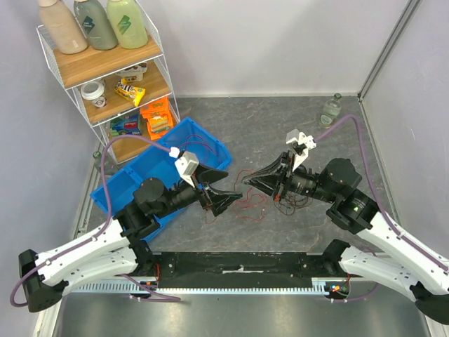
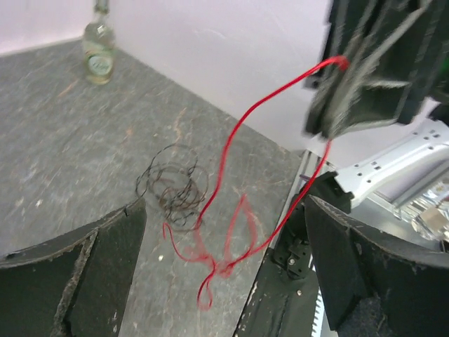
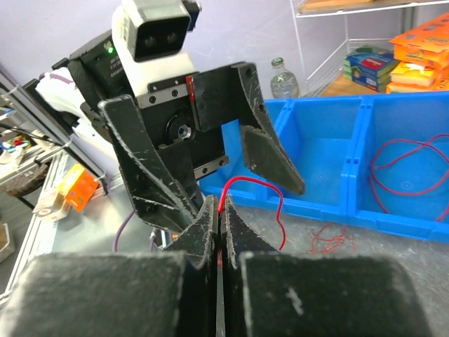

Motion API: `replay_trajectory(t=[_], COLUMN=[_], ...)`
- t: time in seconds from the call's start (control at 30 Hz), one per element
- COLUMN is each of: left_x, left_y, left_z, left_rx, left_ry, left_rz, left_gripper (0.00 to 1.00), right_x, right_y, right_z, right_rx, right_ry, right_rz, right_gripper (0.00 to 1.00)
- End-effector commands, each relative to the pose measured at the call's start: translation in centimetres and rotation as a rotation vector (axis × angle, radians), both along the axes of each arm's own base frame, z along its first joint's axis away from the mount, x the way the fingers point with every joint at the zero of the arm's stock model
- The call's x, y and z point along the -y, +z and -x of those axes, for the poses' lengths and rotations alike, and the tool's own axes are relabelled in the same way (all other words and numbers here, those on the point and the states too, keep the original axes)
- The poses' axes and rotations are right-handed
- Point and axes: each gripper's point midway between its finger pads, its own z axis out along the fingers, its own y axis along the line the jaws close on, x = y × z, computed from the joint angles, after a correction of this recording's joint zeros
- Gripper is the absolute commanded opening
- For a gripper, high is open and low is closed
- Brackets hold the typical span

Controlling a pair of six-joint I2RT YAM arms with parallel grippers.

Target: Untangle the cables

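My right gripper (image 3: 219, 210) is shut on a thin red cable (image 3: 256, 184) and holds it partway along above the table. In the left wrist view that red cable (image 2: 226, 151) rises from a loose tangle on the floor up to the right gripper (image 2: 351, 84). A black cable bunch (image 2: 174, 184) lies next to the red tangle. My left gripper (image 2: 224, 239) is open and empty, its fingers (image 3: 270, 158) on either side of the right gripper's tips. In the top view the left gripper (image 1: 231, 184) and the right gripper (image 1: 248, 182) nearly meet over the red cable (image 1: 247, 205).
A blue bin (image 1: 140, 179) at the left holds another red cable (image 3: 407, 168). A small red bunch (image 3: 333, 239) lies in front of it. A wire shelf (image 1: 105, 70) stands at the back left. A glass bottle (image 1: 331, 109) stands at the back right.
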Motion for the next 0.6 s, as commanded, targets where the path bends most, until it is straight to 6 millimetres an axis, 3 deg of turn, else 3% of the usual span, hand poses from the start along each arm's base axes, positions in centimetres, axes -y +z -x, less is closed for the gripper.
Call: replay_trajectory(t=[0.0, 0.1, 0.33, 0.4, 0.47, 0.5, 0.57], left_x=[2.2, 3.4, 4.3, 4.4, 4.1, 3.6, 2.0], left_y=[3.9, 2.6, 0.5, -0.6, -2.0, -2.9, -4.0], left_z=[2.9, 3.7, 2.3, 2.0, 0.7, -0.2, -2.0], left_rx=[0.183, 0.168, 0.078, 0.054, 0.009, -0.02, -0.072], left_ry=[-0.226, -0.307, -0.267, -0.255, -0.18, -0.119, 0.021], left_rz=[-0.009, -0.025, -0.057, -0.079, -0.121, -0.145, -0.182], left_gripper=[0.99, 0.99, 0.87, 0.7, 0.43, 0.31, 0.18], right_x=[-0.6, -0.6, -0.8, -0.8, -0.8, -0.7, -0.4], right_y=[2.4, 2.8, 3.5, 3.4, 3.1, 2.8, 1.6], right_z=[1.2, 1.6, 1.6, 1.2, 0.8, 0.6, -0.8], right_rx=[0.029, 0.022, 0.01, 0.007, 0.002, -0.001, -0.021], right_ry=[0.077, 0.099, 0.105, 0.087, 0.068, 0.05, -0.027], right_rz=[-0.068, -0.1, -0.151, -0.156, -0.161, -0.16, -0.123], right_gripper=[0.0, 0.0, 0.0, 0.0, 0.0, 0.07, 0.35])
